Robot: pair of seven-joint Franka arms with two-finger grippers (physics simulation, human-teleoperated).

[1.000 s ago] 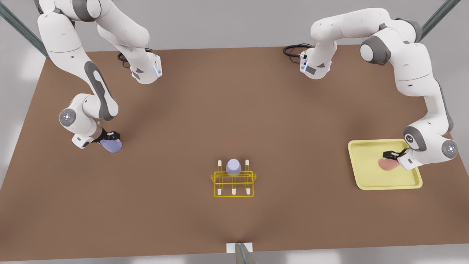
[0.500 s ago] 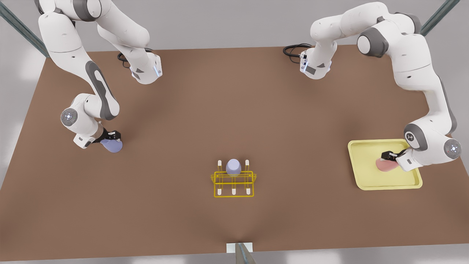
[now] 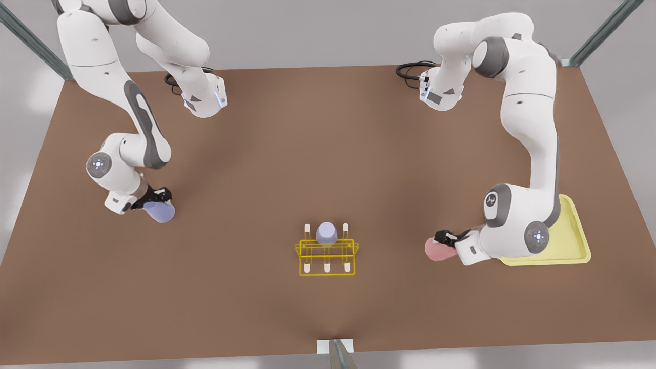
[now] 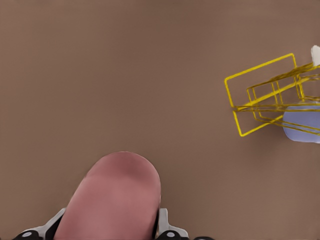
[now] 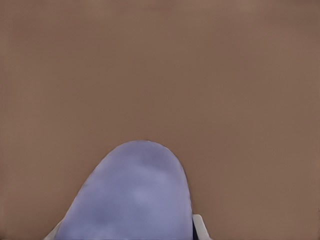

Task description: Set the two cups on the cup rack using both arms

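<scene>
The salmon pink cup [image 3: 437,250] hangs above the brown table, off the tray's edge, with my left gripper [image 3: 445,239] shut on it, at the front view's right. In the left wrist view the pink cup [image 4: 112,200] points toward the yellow cup rack [image 4: 260,95]. The cup rack [image 3: 326,259] stands at the table's front middle. At the front view's left my right gripper [image 3: 156,198] is shut on the lavender-blue cup [image 3: 161,211], held tilted just above the table. The lavender-blue cup [image 5: 135,195] lies against bare table in the right wrist view.
A greyer lavender cup [image 3: 326,233] sits upside down on the rack's back middle peg. A pale yellow tray [image 3: 573,241] lies at the front view's right, partly under the left arm. Black cables [image 3: 410,69] lie by the arm bases at the back.
My left gripper has carried the pink cup off the tray toward the rack. My right gripper with the lavender-blue cup has shifted slightly forward.
</scene>
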